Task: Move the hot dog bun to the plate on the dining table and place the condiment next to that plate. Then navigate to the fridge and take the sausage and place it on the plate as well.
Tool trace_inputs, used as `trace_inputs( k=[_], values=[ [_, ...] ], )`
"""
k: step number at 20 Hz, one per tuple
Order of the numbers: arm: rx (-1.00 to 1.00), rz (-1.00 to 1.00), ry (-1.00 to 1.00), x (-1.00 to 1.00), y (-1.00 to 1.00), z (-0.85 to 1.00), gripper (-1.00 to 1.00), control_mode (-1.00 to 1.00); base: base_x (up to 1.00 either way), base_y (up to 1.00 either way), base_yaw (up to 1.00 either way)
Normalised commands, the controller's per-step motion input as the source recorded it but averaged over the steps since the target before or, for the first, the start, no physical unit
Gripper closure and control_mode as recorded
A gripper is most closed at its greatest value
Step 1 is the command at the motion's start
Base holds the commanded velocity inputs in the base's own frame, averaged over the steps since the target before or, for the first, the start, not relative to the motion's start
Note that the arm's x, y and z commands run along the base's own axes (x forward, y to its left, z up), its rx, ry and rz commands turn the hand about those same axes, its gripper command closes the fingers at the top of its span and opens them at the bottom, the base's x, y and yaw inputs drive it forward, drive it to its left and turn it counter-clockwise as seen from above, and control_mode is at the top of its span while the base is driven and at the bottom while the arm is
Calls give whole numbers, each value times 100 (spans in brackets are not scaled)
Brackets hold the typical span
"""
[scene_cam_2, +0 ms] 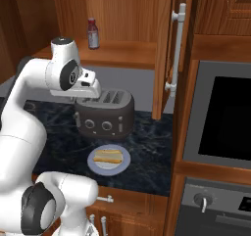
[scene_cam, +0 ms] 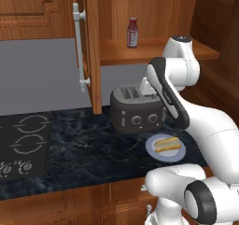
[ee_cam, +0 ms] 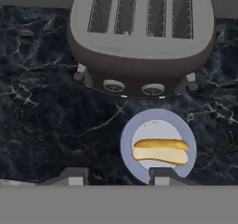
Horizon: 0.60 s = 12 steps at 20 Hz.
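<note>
Over the black counter, gripper [ee_cam: 116,175] hovers part-open and empty, aimed down for a top grasp; hot dog bun [ee_cam: 161,151] on small blue-grey plate [ee_cam: 130,139], 6 o'clock of toaster [ee_cam: 139,37].

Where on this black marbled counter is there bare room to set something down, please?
The widest bare patch lies between the black stovetop and the dark grey toaster. It is crowded where the small blue-grey plate with the tan bun sits just before the toaster.
</note>
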Motion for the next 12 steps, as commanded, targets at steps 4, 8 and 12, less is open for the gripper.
trace_inputs(
  k=[4, 8, 12],
  values=[
    [3, -4, 1, -19, 0, -11, -100, -100, 0, 0, 0],
    [22, -34, 22, -20, 0, -48, -100, -100, 0, 0, 0],
    [35, -66, 13, -23, -1, -51, -100, -100, 0, 0, 0]
  ],
)
